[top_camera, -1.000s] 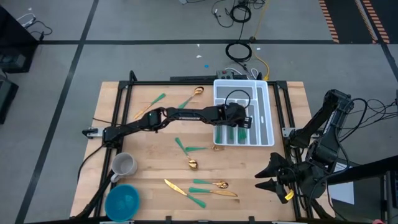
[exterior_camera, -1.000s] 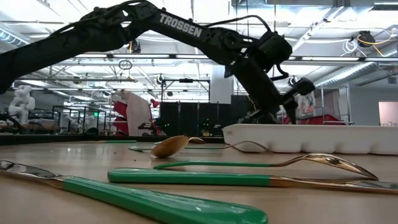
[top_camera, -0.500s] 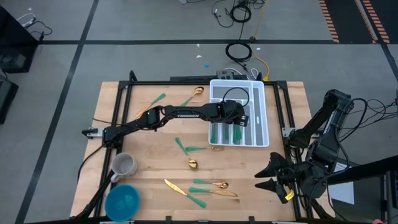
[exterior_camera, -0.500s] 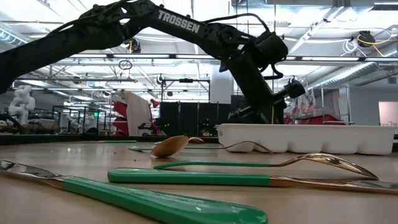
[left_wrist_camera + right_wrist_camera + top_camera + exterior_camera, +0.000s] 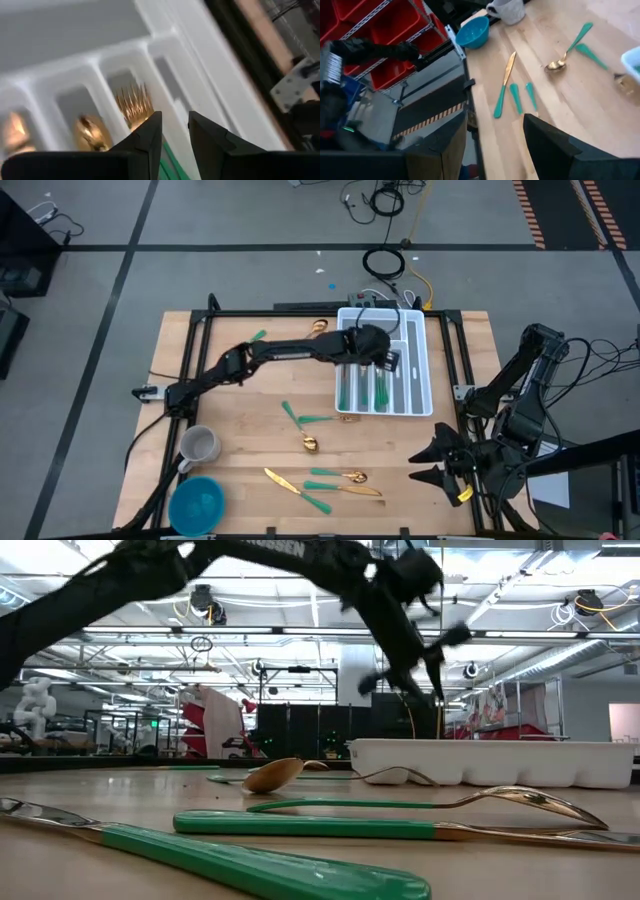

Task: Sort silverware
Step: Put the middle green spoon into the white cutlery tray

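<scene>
My left gripper (image 5: 385, 358) hangs open above the white compartmented tray (image 5: 428, 360), with nothing between its fingers (image 5: 150, 137). Straight below it, a gold fork head (image 5: 134, 102) lies in one tray compartment, and gold spoon heads (image 5: 90, 132) lie in the compartments beside it. Teal handles (image 5: 360, 390) show in the tray. More silverware lies loose on the wood: a spoon (image 5: 308, 442), a knife (image 5: 283, 482), a spoon (image 5: 318, 327) at the far edge. My right gripper (image 5: 420, 465) waits open near the front right corner.
A grey mug (image 5: 200, 445) and a blue bowl (image 5: 197, 502) stand at the near left corner. Another piece (image 5: 245, 348) lies far left. The knife (image 5: 504, 85) and two teal handles lie close to the near edge. Bare wood lies between the tray and my right gripper.
My left gripper has risen out of the tray and drawn a little toward the far edge, rolling slightly; its fingers stay apart. The tray has slid a little toward the table's left. The silverware in the tray has stayed there.
</scene>
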{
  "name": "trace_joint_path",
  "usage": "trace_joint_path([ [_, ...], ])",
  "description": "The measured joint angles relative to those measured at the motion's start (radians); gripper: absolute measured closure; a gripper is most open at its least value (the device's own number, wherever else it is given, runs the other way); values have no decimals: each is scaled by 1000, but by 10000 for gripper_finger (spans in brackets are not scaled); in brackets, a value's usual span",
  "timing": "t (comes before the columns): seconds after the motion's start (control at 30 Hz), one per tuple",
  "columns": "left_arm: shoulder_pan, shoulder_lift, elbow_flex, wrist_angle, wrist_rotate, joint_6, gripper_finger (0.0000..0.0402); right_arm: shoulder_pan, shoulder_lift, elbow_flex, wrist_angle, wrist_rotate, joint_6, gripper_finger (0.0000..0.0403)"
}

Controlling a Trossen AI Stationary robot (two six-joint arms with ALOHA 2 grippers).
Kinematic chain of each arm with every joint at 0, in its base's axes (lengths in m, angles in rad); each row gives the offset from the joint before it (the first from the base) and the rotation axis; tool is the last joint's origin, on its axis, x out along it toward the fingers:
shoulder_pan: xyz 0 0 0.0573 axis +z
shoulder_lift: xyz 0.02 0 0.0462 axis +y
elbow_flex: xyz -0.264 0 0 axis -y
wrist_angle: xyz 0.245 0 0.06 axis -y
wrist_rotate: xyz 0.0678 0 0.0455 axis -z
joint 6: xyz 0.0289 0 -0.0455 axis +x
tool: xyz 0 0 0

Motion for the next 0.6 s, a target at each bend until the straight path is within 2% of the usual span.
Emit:
trace_joint_path([
  [0.13, 12, -124, 1, -110, -107, 211, 300, 0, 0, 0, -16, 45, -19, 213],
  [0.2, 23, -190, 4, -247, -214, 339, 300, 0, 0, 0, -19, 49, -19, 213],
  [0.3, 65, -245, 6, -462, -341, 408, 300, 0, 0, 0, -20, 61, -19, 213],
  [0.37, 111, -254, 3, -572, -312, 412, 300, 0, 0, 0, -19, 90, -19, 213],
  [0.5, 192, -255, 2, -808, -142, 433, 300, -3, 0, 0, -19, 106, 2, 213],
  [0.57, 210, -255, -9, -923, -156, 466, 300, -3, 0, 0, -18, 111, 10, 213],
  [0.6, 215, -260, -34, -908, -184, 477, 300, -3, 0, 0, -18, 121, 10, 213],
])
